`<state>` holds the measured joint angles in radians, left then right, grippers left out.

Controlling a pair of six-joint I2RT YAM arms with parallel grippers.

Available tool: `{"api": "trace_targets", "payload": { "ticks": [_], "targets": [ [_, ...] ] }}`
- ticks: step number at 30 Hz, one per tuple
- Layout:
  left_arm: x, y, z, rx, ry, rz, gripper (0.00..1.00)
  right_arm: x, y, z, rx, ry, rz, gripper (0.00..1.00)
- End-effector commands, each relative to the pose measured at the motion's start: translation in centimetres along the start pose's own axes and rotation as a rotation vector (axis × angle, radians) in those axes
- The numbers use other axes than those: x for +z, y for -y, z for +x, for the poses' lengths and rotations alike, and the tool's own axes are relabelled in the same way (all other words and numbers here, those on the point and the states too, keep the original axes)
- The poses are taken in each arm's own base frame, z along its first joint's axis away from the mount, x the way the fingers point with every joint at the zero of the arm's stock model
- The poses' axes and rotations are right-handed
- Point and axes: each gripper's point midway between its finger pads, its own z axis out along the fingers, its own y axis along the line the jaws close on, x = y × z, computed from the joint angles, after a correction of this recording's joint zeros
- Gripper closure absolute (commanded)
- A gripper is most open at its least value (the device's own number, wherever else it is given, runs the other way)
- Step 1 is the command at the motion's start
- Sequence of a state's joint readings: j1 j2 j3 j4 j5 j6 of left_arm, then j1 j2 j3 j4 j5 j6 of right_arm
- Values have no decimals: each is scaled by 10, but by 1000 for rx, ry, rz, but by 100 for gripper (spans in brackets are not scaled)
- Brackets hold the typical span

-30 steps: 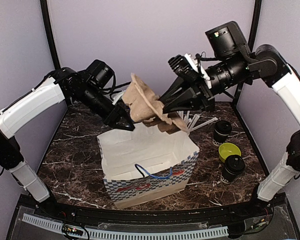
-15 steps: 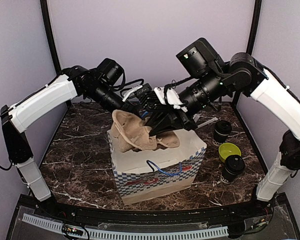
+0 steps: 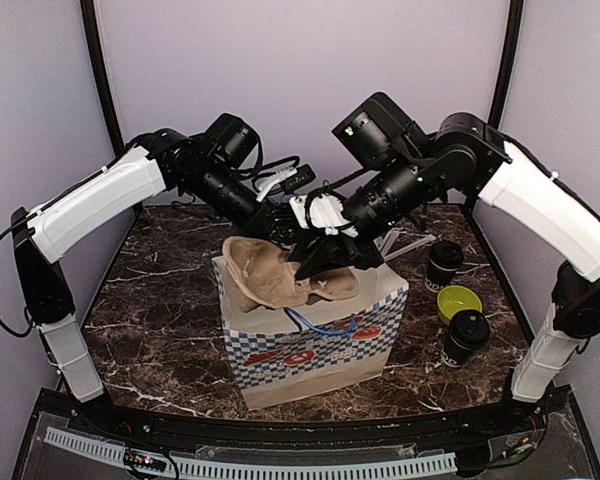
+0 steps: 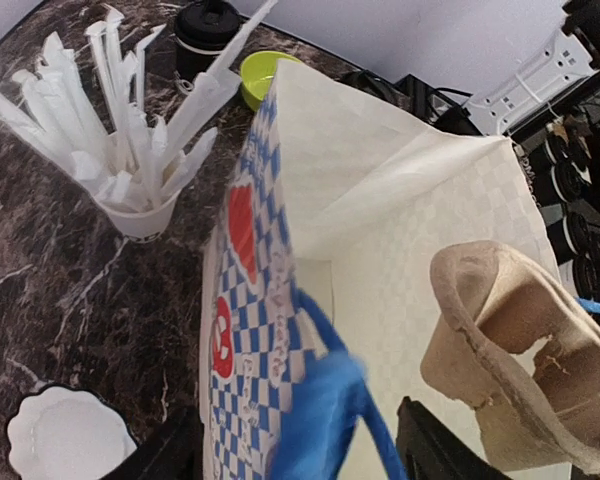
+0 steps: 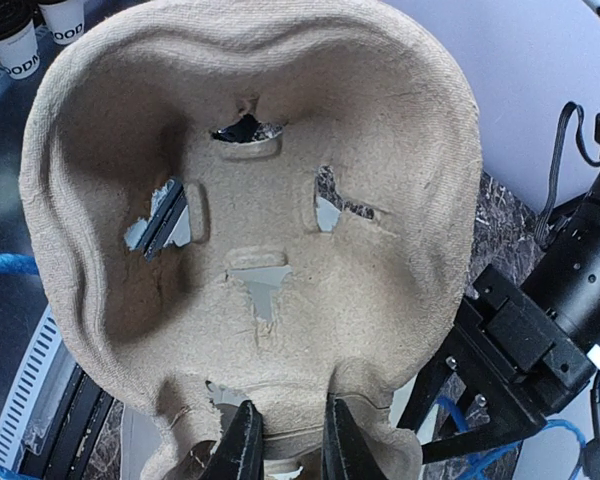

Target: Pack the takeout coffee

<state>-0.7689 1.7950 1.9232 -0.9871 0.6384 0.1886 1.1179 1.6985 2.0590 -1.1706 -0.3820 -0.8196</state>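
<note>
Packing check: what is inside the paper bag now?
A brown pulp cup tray, gripped by the right gripper, sits partway into the bag. It hides the bottom; both black cups stand outside.

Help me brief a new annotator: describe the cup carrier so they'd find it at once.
Find the blue-checked paper bag mid-table. Poking out of its open top, pinched by the right gripper, is the carrier. It is the only brown thing there: rough moulded pulp with cup wells, unlike the black cups and green bowl to the bag's right.
</note>
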Motion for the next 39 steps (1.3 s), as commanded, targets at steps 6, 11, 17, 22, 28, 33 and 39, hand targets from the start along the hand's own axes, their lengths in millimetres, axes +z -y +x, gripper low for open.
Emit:
{"api": "trace_targets", "payload": {
  "ticks": [6, 11, 17, 22, 28, 33, 39],
  "targets": [
    [-117, 11, -29, 151, 242, -419, 14, 33, 9, 35, -13, -141, 14, 95],
    [-163, 24, -18, 168, 363, -549, 11, 53, 8, 62, -9, -235, -2, 95],
    [-178, 27, -2, 145, 407, -601, 9, 77, 6, 96, 14, -364, -49, 95],
    [-174, 25, 9, 134, 394, -599, 9, 95, -3, 126, 42, -475, -110, 96],
    [-171, 19, 16, 131, 377, -622, 9, 109, -19, 143, 77, -529, -192, 95],
    [-168, 16, 20, 127, 370, -630, 9, 120, -33, 159, 102, -558, -236, 93],
    [-163, 12, 24, 118, 368, -631, 9, 132, -43, 175, 130, -594, -260, 88]
  ]
}}
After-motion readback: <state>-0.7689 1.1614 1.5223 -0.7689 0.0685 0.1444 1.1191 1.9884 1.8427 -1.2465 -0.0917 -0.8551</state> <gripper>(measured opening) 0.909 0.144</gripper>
